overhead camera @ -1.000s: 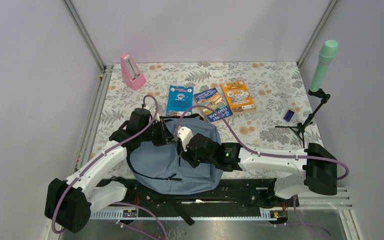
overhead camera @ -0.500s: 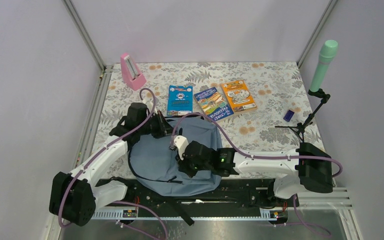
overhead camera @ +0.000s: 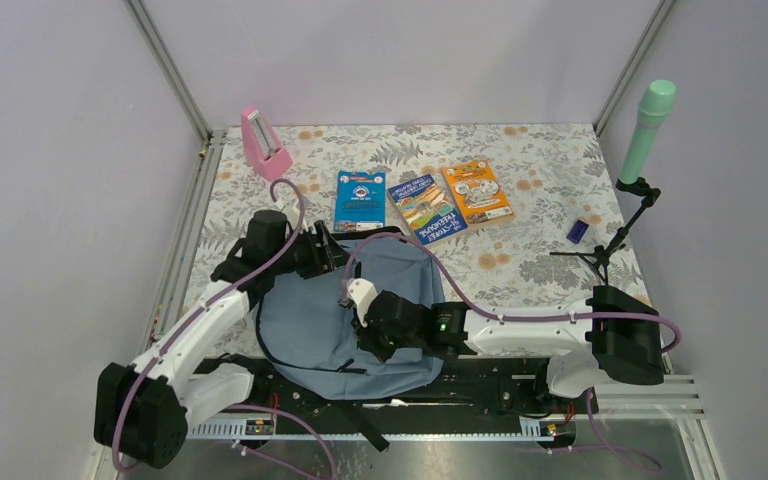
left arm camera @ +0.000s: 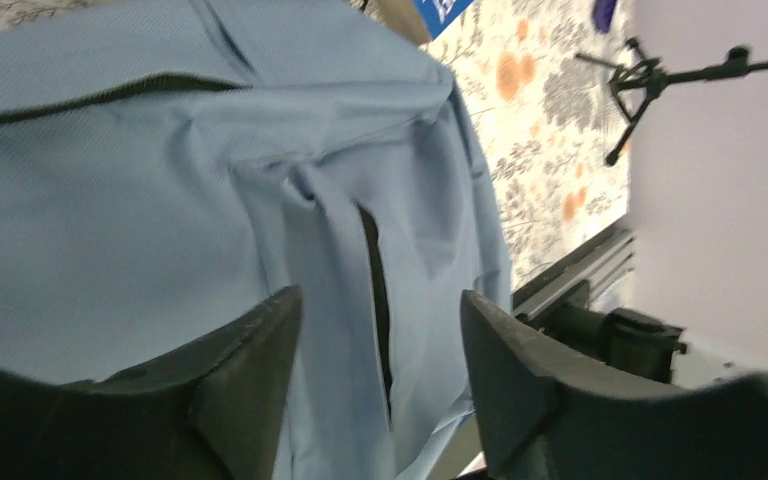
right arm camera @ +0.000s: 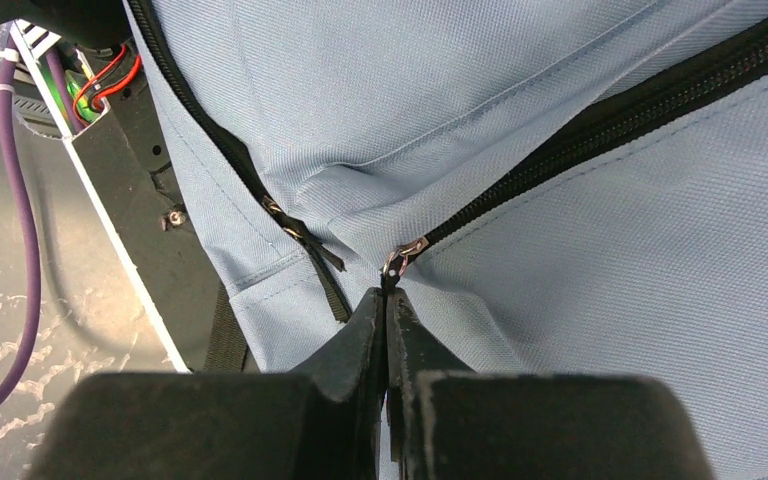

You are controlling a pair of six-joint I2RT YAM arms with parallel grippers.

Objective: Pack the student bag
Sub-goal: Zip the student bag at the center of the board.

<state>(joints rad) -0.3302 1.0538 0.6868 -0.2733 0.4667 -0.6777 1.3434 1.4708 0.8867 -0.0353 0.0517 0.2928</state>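
Right pincer point(right arm camera: 388, 305) on student bag point(right arm camera: 580, 300) zipper point(right arm camera: 560, 165)

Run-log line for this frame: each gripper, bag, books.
left gripper open over bag | right gripper shut on zipper pull | three books lying beyond bag, unpacked

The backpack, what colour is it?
Soft grey-blue. The student bag shows clearest in the right wrist view.
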